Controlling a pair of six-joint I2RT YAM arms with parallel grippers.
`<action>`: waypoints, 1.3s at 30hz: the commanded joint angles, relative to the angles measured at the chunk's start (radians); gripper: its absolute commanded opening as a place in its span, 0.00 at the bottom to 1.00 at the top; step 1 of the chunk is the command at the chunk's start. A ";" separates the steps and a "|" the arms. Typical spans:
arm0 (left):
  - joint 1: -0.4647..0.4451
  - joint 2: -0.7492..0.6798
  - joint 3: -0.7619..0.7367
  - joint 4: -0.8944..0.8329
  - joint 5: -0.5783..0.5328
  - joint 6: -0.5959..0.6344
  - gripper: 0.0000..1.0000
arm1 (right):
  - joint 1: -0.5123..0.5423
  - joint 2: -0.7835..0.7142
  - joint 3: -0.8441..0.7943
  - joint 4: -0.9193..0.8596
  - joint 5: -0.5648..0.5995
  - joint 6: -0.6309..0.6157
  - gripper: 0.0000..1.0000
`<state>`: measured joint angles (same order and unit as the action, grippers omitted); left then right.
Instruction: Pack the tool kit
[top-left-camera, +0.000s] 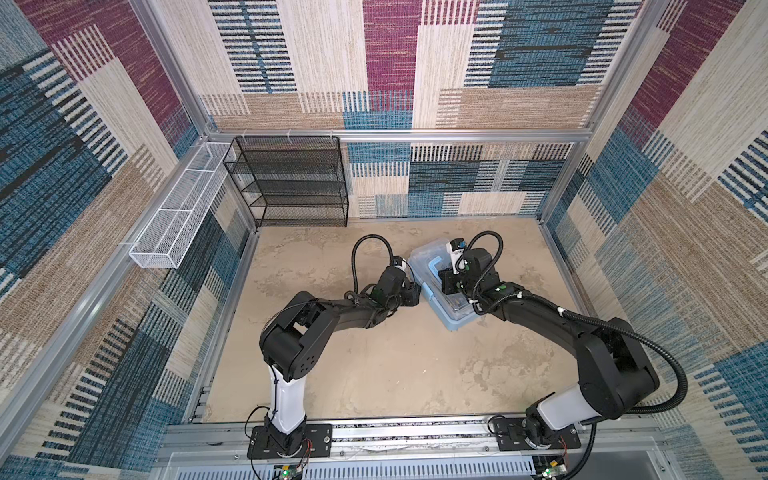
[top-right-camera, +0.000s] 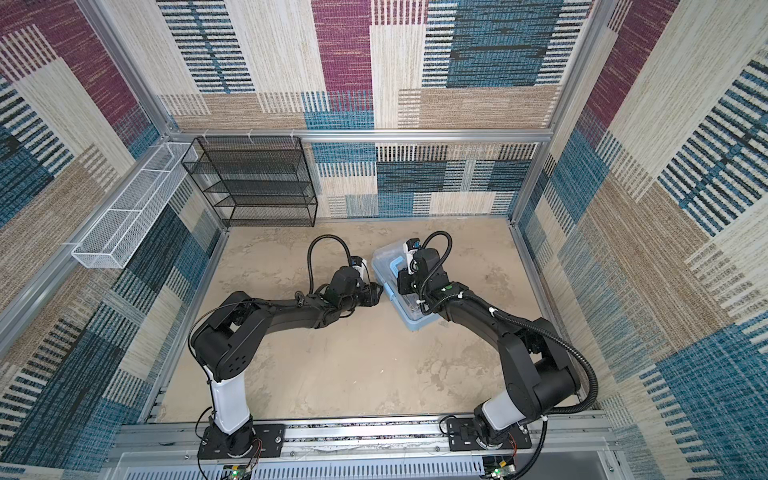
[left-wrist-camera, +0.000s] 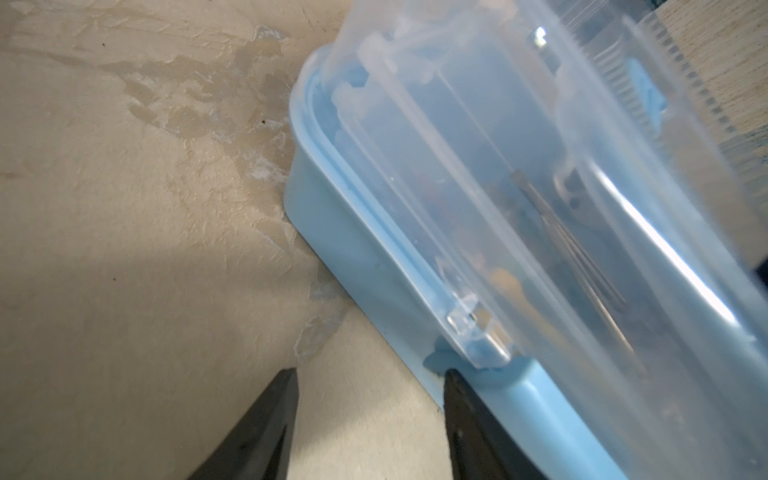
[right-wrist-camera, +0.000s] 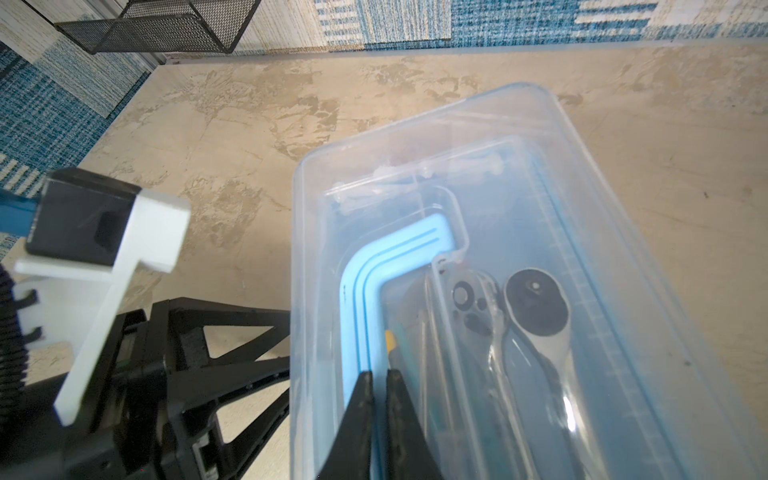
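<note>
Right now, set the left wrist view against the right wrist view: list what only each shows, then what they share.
Left wrist only: the outer wall of the light blue base, and the left end effector open, one finger at the base's rim. Right wrist only: the blue handle, two ratchets under the clear lid, the black mesh rack, and the right end effector, fingers nearly together at the handle. Shared: the clear lid and the tan table.
</note>
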<state>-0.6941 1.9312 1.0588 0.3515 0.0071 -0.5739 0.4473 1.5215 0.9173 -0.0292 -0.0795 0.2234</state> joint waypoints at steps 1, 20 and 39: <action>-0.024 0.005 0.021 0.042 0.077 -0.027 0.60 | 0.007 0.006 -0.018 -0.186 -0.079 0.016 0.10; -0.027 -0.045 0.006 -0.053 0.005 0.024 0.65 | 0.007 -0.041 -0.034 -0.132 -0.113 0.025 0.11; -0.023 -0.152 -0.035 -0.188 -0.189 0.100 0.87 | 0.007 -0.160 0.084 -0.155 -0.036 0.006 0.58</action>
<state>-0.7177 1.7931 1.0298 0.1829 -0.1329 -0.5079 0.4519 1.3811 0.9829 -0.1886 -0.1490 0.2375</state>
